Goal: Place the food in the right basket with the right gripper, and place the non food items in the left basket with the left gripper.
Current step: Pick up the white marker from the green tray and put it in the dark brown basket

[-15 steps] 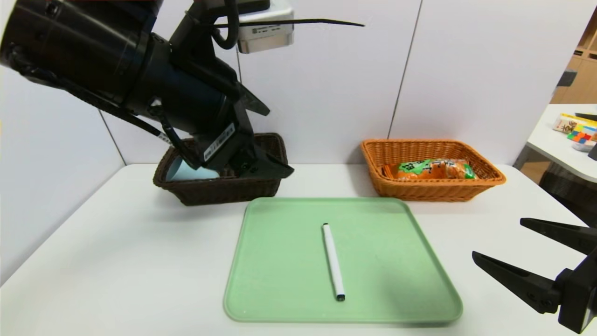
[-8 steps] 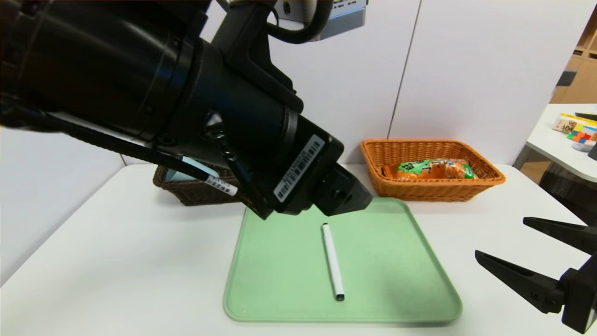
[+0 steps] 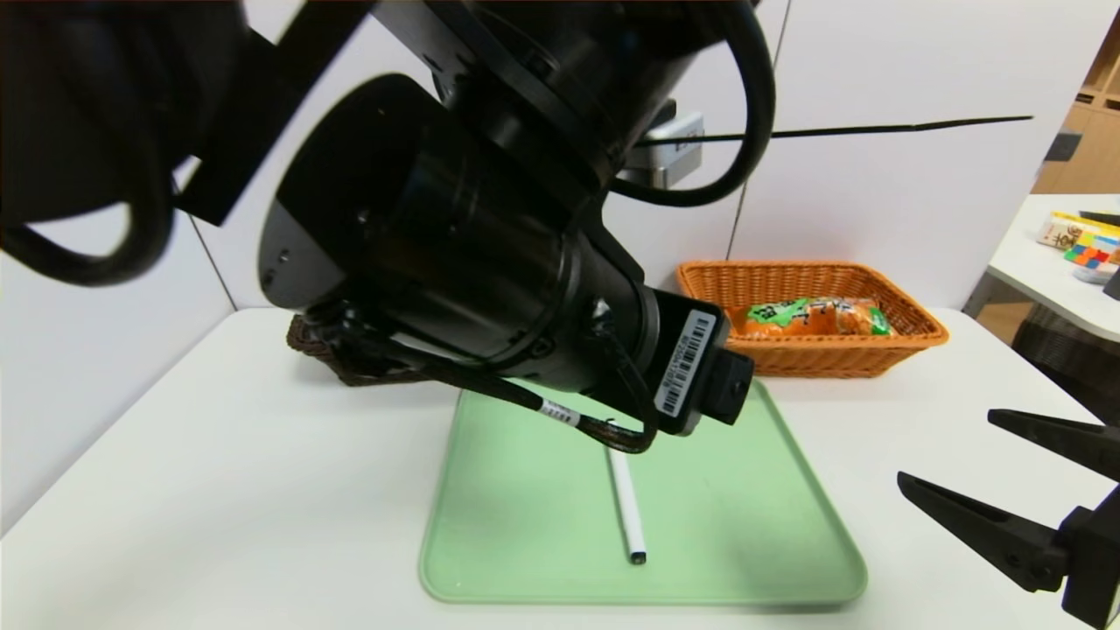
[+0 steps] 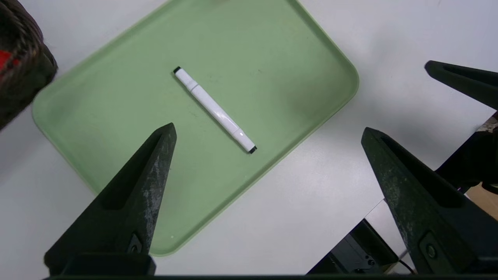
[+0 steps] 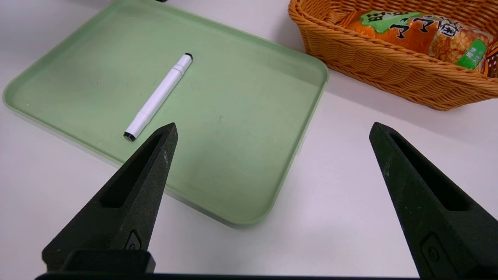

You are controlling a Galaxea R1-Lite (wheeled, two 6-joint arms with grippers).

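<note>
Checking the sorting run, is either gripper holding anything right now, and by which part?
Nothing is held. The left gripper hangs open above the pen on the tray; the right gripper is open and empty.

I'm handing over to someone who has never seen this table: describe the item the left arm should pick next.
Find the green tray in the middle of the white table, in front of the two baskets. The white marker with black tips lies alone on it, the only thing on the tray.

Black arm [image 3: 455,236], barcode label [image 3: 685,365], tapered fingers [image 4: 144,186]
</note>
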